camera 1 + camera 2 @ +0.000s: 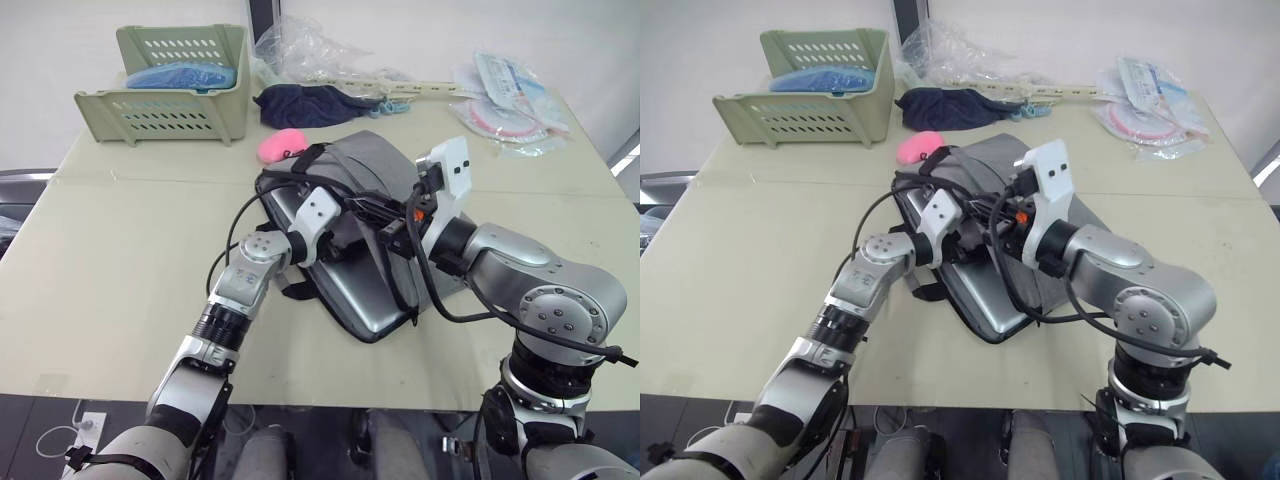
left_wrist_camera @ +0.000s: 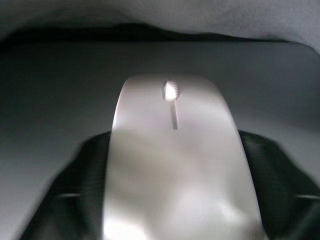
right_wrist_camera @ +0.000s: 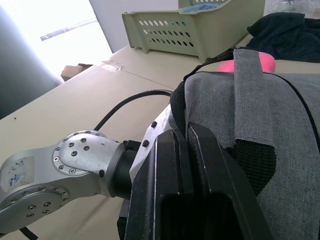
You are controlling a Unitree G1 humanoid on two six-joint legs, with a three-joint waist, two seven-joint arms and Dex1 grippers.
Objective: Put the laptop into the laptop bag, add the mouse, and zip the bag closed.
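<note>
Mouse going into the bag, mid-table

Left gripper (image 2: pixel 170 200) opens around the mouse (image 2: pixel 172 150) inside the laptop bag (image 1: pixel 385 165), above the laptop (image 1: pixel 365 290); right gripper (image 3: pixel 200 165) pinches the bag's upper flap (lifted); open tabletop (image 1: pixel 120 260) lies leftward.

The small smooth white oval mouse (image 2: pixel 175 160) is blurred and cut off at its near end. The thin silver-grey metal laptop (image 1: pixel 375 295) lies partly hidden inside the flat grey fabric laptop bag (image 1: pixel 375 165); much of its near and left side shows.
</note>
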